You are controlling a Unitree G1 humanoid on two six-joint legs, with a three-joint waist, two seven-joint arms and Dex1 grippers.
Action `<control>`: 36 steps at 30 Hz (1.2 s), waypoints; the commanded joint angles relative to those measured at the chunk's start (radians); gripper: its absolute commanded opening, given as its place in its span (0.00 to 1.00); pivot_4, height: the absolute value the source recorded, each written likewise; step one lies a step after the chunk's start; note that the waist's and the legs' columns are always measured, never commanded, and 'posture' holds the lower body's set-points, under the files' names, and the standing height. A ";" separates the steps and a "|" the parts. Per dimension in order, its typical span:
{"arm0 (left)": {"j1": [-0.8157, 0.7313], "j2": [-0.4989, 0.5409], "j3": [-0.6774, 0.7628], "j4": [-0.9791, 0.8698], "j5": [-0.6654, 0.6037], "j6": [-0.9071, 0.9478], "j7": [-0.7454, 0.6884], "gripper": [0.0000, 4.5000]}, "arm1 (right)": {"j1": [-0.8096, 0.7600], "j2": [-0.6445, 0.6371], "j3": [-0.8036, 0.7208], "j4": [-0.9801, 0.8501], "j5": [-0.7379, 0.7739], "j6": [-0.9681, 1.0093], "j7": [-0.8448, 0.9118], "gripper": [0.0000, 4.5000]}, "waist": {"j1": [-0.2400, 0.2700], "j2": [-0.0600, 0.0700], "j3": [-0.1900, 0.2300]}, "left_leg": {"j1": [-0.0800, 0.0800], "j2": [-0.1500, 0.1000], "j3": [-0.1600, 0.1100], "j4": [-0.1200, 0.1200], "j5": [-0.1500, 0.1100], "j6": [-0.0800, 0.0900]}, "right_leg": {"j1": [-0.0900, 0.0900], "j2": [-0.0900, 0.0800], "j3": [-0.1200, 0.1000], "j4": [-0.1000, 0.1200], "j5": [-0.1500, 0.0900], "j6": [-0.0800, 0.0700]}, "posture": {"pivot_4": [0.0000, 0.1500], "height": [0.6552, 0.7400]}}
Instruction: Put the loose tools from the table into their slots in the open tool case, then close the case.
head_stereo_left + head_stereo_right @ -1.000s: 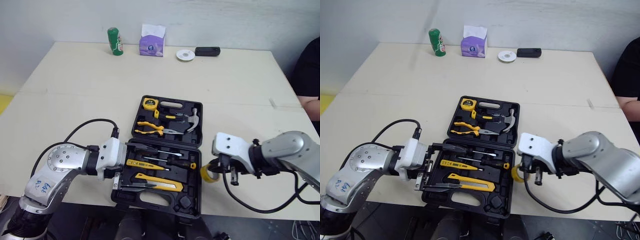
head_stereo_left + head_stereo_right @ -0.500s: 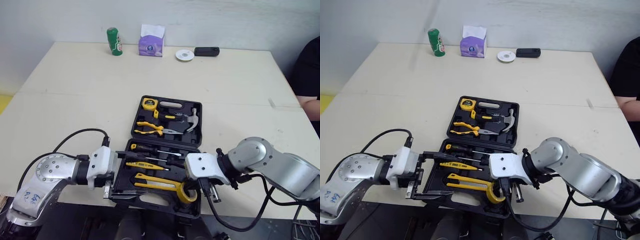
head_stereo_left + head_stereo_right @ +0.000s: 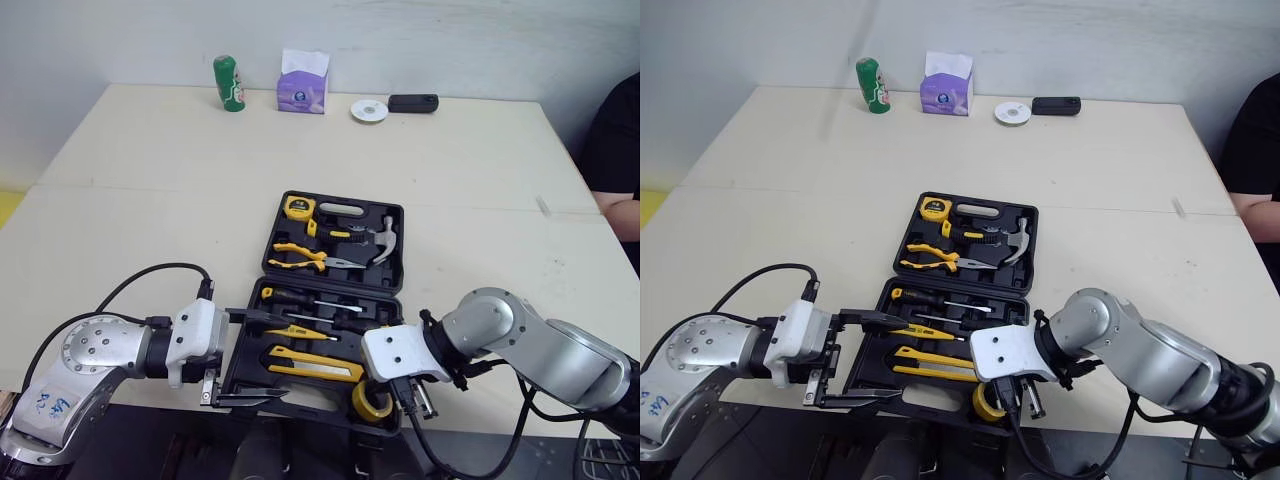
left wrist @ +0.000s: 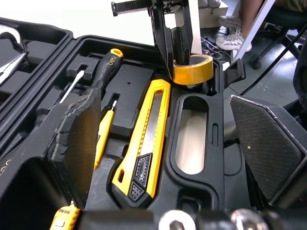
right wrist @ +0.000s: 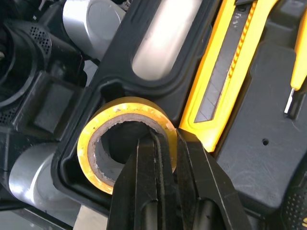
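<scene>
Beige desk [image 3: 150, 180], white wall behind. Open tool case [image 3: 345, 200] lies near the desk's front edge. Right gripper [image 5: 167, 136] is clamped on the wall of the yellow tape roll [image 5: 122, 103], one finger inside the ring, at the round recess in the case's front right corner, just beside the utility knife [image 3: 315, 365]. Left gripper [image 3: 255, 357] is spread wide at the case's left side, grasping nothing.

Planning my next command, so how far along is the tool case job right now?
Done: hammer, pliers, tape measure, screwdrivers and utility knife lie slotted in the tool case. In hand: the right gripper, jaws shut, pinches the yellow tape roll by its wall at the corner recess; seating is unclear. The left gripper hovers open beside the case. Left: release the tape, close the lid.
</scene>
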 commanded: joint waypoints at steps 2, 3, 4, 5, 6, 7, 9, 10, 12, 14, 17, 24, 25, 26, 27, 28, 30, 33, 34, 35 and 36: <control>0.011 0.010 0.026 -0.045 -0.025 0.001 0.004 1.00 | 0.007 -0.010 0.006 -0.023 -0.041 -0.018 0.017 0.02 | -0.001 0.000 0.000 | 0.000 0.000 0.000 0.000 0.000 0.000 | 0.000 0.000 0.000 0.000 0.000 0.000 | 1.00 1.00; 0.012 0.010 0.027 -0.046 -0.025 0.002 0.005 1.00 | 0.009 -0.009 0.007 -0.024 -0.044 -0.018 0.021 0.02 | -0.001 0.000 0.000 | 0.000 0.000 0.000 0.000 0.000 0.000 | 0.000 0.000 0.000 0.000 0.000 0.000 | 1.00 1.00; 0.011 0.010 0.026 -0.046 -0.025 0.003 0.006 1.00 | 0.011 -0.008 0.006 -0.023 -0.047 -0.020 0.025 0.02 | 0.000 0.000 0.000 | 0.000 0.000 0.000 0.000 0.000 0.000 | 0.000 0.000 0.000 0.000 0.000 0.000 | 1.00 1.00; 0.011 0.010 0.027 -0.046 -0.024 0.004 0.006 1.00 | 0.012 -0.007 0.007 -0.023 -0.049 -0.023 0.029 0.02 | 0.000 0.000 0.000 | 0.000 0.000 0.000 0.000 0.000 0.000 | 0.000 0.000 0.000 0.000 0.000 0.000 | 1.00 1.00; 0.010 0.010 0.026 -0.046 -0.023 0.004 0.007 1.00 | 0.014 -0.005 0.006 -0.022 -0.052 -0.024 0.033 0.02 | 0.000 0.000 0.000 | 0.000 0.000 0.000 0.000 0.000 0.000 | 0.000 0.000 0.000 0.000 0.000 0.000 | 1.00 1.00; 0.010 0.009 0.027 -0.046 -0.022 0.005 0.008 1.00 | 0.015 -0.005 0.007 -0.019 -0.055 -0.027 0.037 0.02 | 0.000 0.000 0.000 | 0.000 0.000 0.000 0.000 0.000 0.000 | 0.000 0.000 0.000 0.000 0.000 0.000 | 1.00 1.00; 0.010 0.009 0.027 -0.047 -0.022 0.006 0.010 1.00 | 0.017 -0.003 0.008 -0.014 -0.062 -0.029 0.042 0.02 | 0.000 0.000 0.000 | 0.000 0.000 0.000 0.000 0.000 0.000 | 0.000 0.000 0.000 0.000 0.000 0.000 | 1.00 1.00; 0.010 0.009 0.028 -0.047 -0.022 0.006 0.011 1.00 | 0.017 -0.001 0.007 -0.011 -0.066 -0.030 0.044 0.02 | 0.000 0.000 0.000 | 0.000 0.000 0.000 0.000 0.000 0.000 | 0.000 0.000 0.000 0.000 0.000 0.000 | 1.00 1.00; 0.012 0.008 0.028 -0.048 -0.021 0.006 0.013 1.00 | 0.019 0.003 0.004 -0.009 -0.070 -0.029 0.042 0.02 | 0.000 0.000 0.000 | 0.000 0.000 0.000 0.000 0.000 0.000 | 0.000 -0.001 0.000 0.000 0.000 0.000 | 1.00 1.00; 0.013 0.008 0.029 -0.048 -0.020 0.005 0.016 1.00 | 0.023 0.005 0.001 -0.010 -0.070 -0.023 0.042 0.02 | 0.000 0.000 0.000 | 0.000 0.000 0.000 0.000 0.000 0.000 | 0.000 -0.001 0.000 0.000 0.000 0.000 | 1.00 1.00; 0.013 0.009 0.031 -0.047 -0.019 0.003 0.019 1.00 | 0.028 0.006 -0.007 -0.016 -0.063 -0.026 0.051 0.23 | 0.001 0.000 0.000 | 0.000 0.000 0.000 0.000 0.000 0.000 | 0.000 -0.001 0.000 0.000 0.000 0.000 | 1.00 1.00; 0.022 0.010 0.041 -0.047 -0.021 -0.001 0.020 1.00 | 0.033 0.008 -0.067 -0.016 -0.020 -0.033 0.075 0.55 | -0.002 0.000 0.000 | 0.000 0.000 0.000 0.000 0.000 0.000 | 0.000 0.000 0.000 0.001 0.000 0.000 | 1.00 1.00; 0.021 0.010 0.042 -0.042 -0.019 -0.003 0.018 1.00 | 0.030 0.004 -0.071 -0.011 -0.018 -0.037 0.083 0.55 | -0.003 0.000 0.000 | 0.000 0.000 0.000 0.000 0.000 0.000 | 0.000 0.000 0.000 0.001 0.000 0.000 | 1.00 1.00; 0.021 0.010 0.043 -0.039 -0.018 -0.005 0.017 1.00 | 0.028 0.002 -0.075 -0.007 -0.019 -0.040 0.089 0.55 | -0.002 0.000 0.000 | 0.000 0.000 0.000 0.000 0.000 0.000 | 0.000 0.000 0.000 0.001 0.000 0.000 | 1.00 1.00; 0.020 0.010 0.043 -0.036 -0.017 -0.006 0.016 1.00 | 0.027 0.001 -0.077 -0.002 -0.022 -0.046 0.094 0.55 | -0.003 0.000 0.000 | 0.000 0.000 0.000 0.000 0.000 0.000 | 0.000 0.000 0.000 0.001 0.000 0.000 | 1.00 1.00; 0.019 0.010 0.041 -0.034 -0.015 -0.006 0.016 1.00 | 0.027 0.002 -0.080 0.003 -0.025 -0.057 0.098 0.55 | -0.003 0.000 0.000 | 0.000 0.000 0.000 0.000 0.000 0.000 | 0.000 0.000 0.000 0.001 0.000 0.000 | 1.00 1.00; 0.019 0.008 0.038 -0.034 -0.013 -0.007 0.018 1.00 | 0.028 0.004 -0.090 0.006 -0.024 -0.067 0.102 0.55 | -0.003 0.000 0.000 | 0.000 0.000 0.000 0.000 0.000 0.000 | 0.000 0.000 0.000 0.001 0.000 0.000 | 1.00 1.00; 0.019 0.006 0.035 -0.034 -0.010 -0.009 0.021 1.00 | 0.036 -0.001 -0.133 0.006 0.016 -0.057 0.115 0.55 | -0.004 0.000 0.000 | 0.000 0.000 0.000 0.000 0.000 0.000 | 0.000 0.000 0.000 0.001 0.000 0.000 | 1.00 1.00; 0.019 0.005 0.035 -0.033 -0.009 -0.011 0.022 1.00 | 0.045 -0.009 -0.160 0.007 0.040 -0.054 0.127 0.55 | -0.004 0.000 0.000 | 0.000 0.000 0.000 0.000 0.000 0.000 | 0.000 0.000 0.000 0.001 0.000 0.000 | 1.00 1.00; 0.021 0.005 0.036 -0.032 -0.008 -0.013 0.022 1.00 | 0.063 -0.011 -0.198 0.016 0.076 -0.069 0.143 0.55 | -0.004 0.000 0.000 | 0.000 0.000 0.000 0.000 0.000 0.000 | 0.000 0.000 0.000 0.001 0.000 0.000 | 1.00 1.00; 0.023 0.004 0.037 -0.031 -0.008 -0.015 0.022 1.00 | 0.080 -0.010 -0.231 0.024 0.109 -0.087 0.160 0.55 | -0.003 0.000 0.000 | 0.000 0.000 0.000 0.000 0.000 0.000 | 0.000 0.000 0.000 0.001 0.000 0.000 | 1.00 1.00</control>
